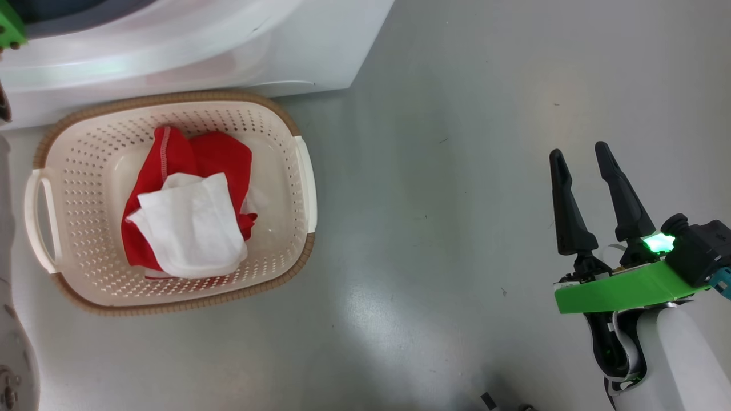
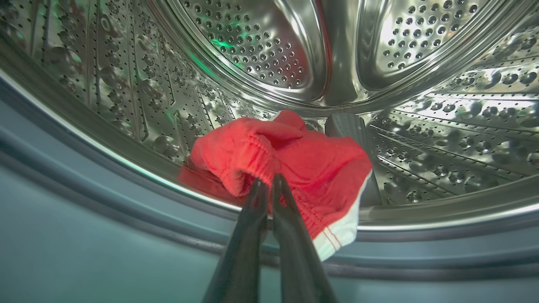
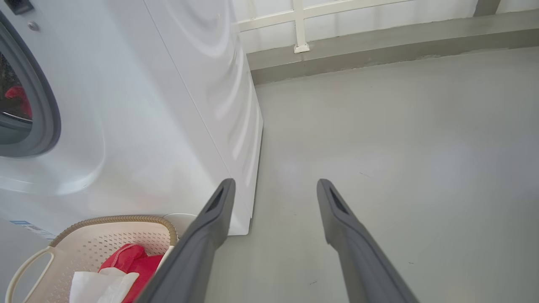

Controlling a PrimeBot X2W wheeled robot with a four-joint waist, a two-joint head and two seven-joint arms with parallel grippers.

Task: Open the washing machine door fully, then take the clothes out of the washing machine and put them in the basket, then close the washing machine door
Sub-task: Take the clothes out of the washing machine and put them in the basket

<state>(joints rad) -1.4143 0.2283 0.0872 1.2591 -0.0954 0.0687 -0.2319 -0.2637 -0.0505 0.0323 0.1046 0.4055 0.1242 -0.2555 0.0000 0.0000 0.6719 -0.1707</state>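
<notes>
Our left gripper [image 2: 268,182] sits closest to the lens in its wrist view, closed tight on a thin fold of the red garment [image 2: 303,164]. That garment lies at the near edge of the steel drum [image 2: 252,54], its white-trimmed corner draped over the lip toward the grey gasket [image 2: 139,210]. We judge the bite to be shallow. Only a little cloth seems caught between the jaws, so a quick pull could let it slide free and leave the piece in the drum. The hanging corner could also drag on the gasket or snag at the lip as we draw it out, which would tug against the same weak pinch.

In the head view the basket [image 1: 74,171] stands on the floor [image 1: 445,217] at the left, just beside the front of the washing machine [image 1: 171,63]. It holds a red and a white piece of the clothes [image 1: 188,222], heaped in its middle. A slip on the way down would drop the garment on the floor or across the brown rim, not inside. Our right gripper [image 1: 579,149] hangs wide open and empty over the floor at the right, well apart from all this.
</notes>
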